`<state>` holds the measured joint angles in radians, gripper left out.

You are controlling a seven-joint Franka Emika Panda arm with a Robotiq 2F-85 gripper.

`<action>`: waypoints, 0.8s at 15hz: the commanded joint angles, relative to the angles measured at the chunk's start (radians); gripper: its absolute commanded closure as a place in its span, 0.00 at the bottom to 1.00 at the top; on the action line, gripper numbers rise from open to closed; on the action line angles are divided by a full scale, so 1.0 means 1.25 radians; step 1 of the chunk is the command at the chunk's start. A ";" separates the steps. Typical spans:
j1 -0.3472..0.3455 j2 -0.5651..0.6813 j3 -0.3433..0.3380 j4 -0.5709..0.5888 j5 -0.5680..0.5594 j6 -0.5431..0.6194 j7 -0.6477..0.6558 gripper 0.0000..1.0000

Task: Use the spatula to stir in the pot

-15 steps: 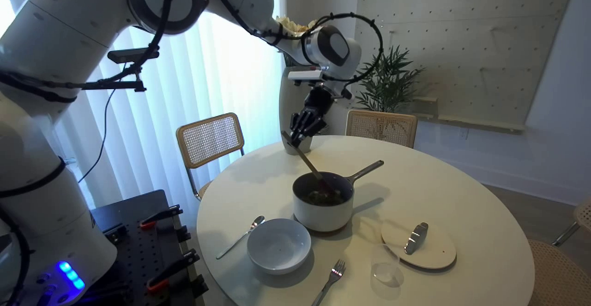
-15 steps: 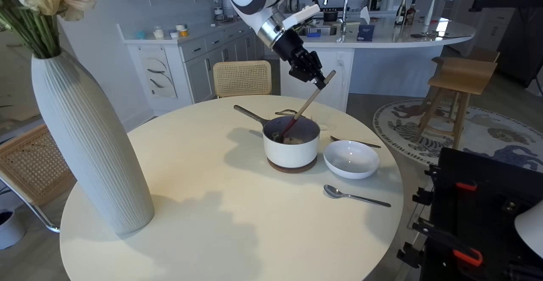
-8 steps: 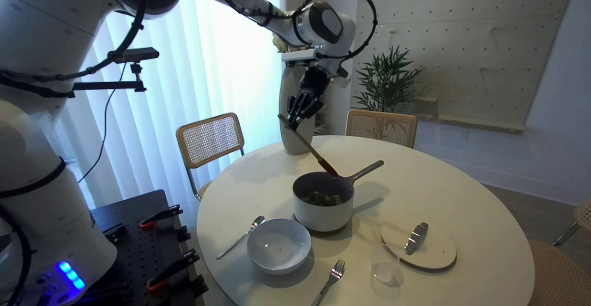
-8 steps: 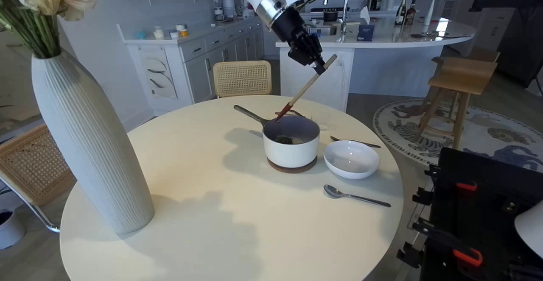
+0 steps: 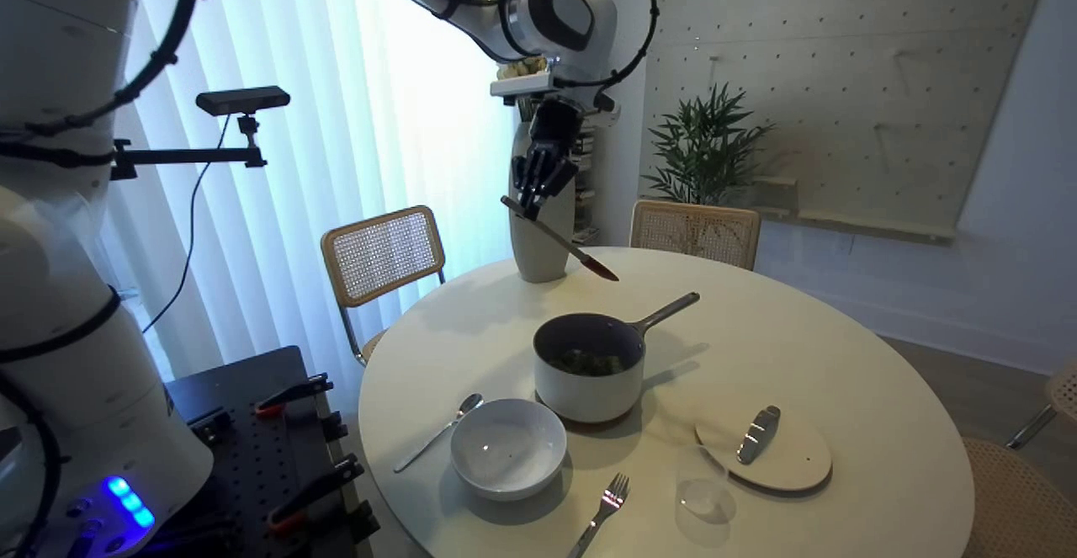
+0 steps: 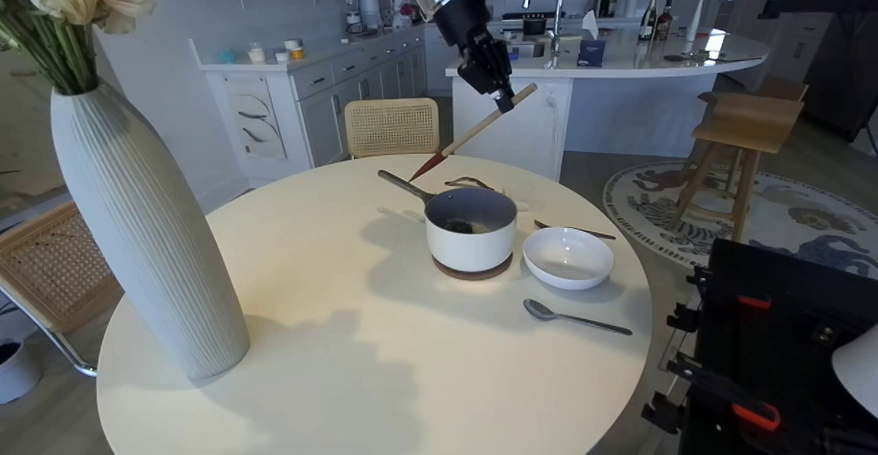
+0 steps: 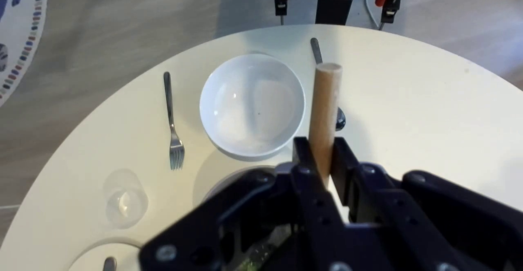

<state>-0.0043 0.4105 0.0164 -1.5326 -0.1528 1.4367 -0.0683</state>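
Note:
My gripper point(image 5: 530, 211) is shut on the wooden handle of the spatula point(image 5: 559, 239), near the handle's upper end. The gripper point(image 6: 505, 103) and tilted spatula point(image 6: 473, 132) also show in an exterior view, with the red head pointing down, outside the pot and above the table. The pot point(image 5: 589, 394), white outside and dark inside with dark greenish contents, stands on a brown round mat. The pot point(image 6: 470, 246) has a long straight handle. In the wrist view the jaws point(image 7: 320, 152) pinch the pale handle; the spatula head is hidden and my gripper covers most of the pot.
A white bowl point(image 5: 509, 449), a spoon point(image 5: 442, 433) and a fork point(image 5: 602, 512) lie near the pot. A clear glass point(image 5: 705, 495) and the lid point(image 5: 766, 449) are on the same round table. A tall white vase point(image 6: 151, 235) with flowers stands on the table.
My gripper has risen with the spatula. The red head has come out of the pot, over the rim, and swung to beside the pot's handle. The pot has not moved.

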 commanded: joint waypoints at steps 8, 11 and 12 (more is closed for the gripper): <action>0.062 -0.293 0.069 -0.357 0.037 0.210 -0.041 0.96; 0.087 -0.337 0.089 -0.416 0.051 0.241 -0.062 0.96; 0.094 -0.345 0.093 -0.434 0.058 0.260 -0.071 0.96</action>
<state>0.0948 0.0559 0.1202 -1.9766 -0.1098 1.6908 -0.1142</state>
